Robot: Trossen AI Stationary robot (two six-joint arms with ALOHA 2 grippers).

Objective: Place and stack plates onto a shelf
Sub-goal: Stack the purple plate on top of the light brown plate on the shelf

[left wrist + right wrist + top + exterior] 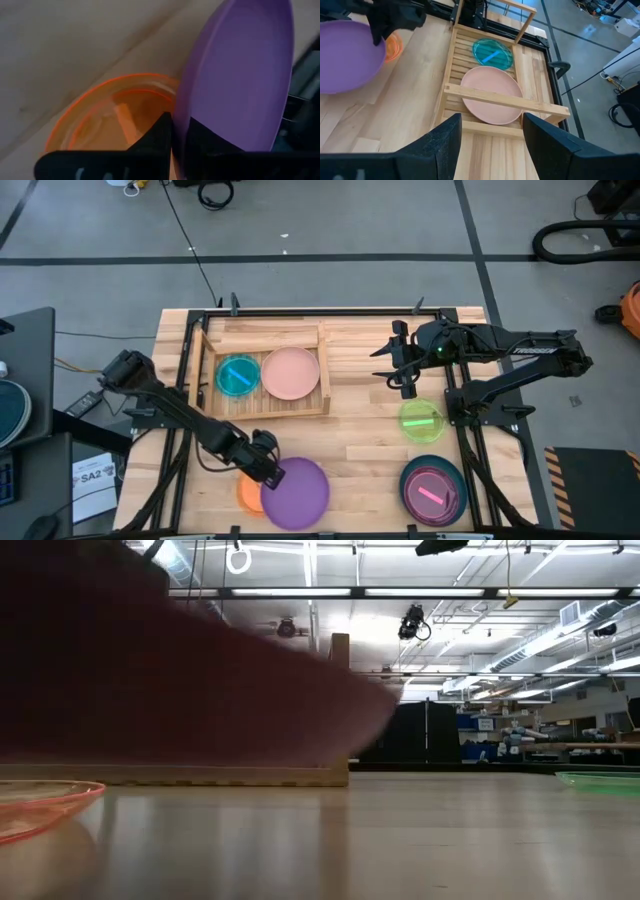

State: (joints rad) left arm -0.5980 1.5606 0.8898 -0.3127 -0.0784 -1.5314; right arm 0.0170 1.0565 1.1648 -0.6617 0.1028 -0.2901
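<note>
Purple plate (297, 493) sits clamped by its edge in the left gripper (268, 468), lifted over the orange plate (107, 117); right gripper (490, 132) hangs spread to the right of the shelf (325, 370)

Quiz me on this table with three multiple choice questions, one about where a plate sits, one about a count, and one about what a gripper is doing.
1. Where does the pink plate lie?
A. on the shelf, beside the blue plate
B. under the purple plate
C. on the floor

2. How many plates lie on the shelf?
A. none
B. two
C. four

3. What is the left gripper doing?
A. hanging open above the shelf
B. gripping the green plate
C. gripping the purple plate's rim

Answers: 1 A, the high view shows pink and blue side by side inside the rails. 2 B, only those two are there. 3 C, the left wrist view shows its fingers pinching the purple rim.
</note>
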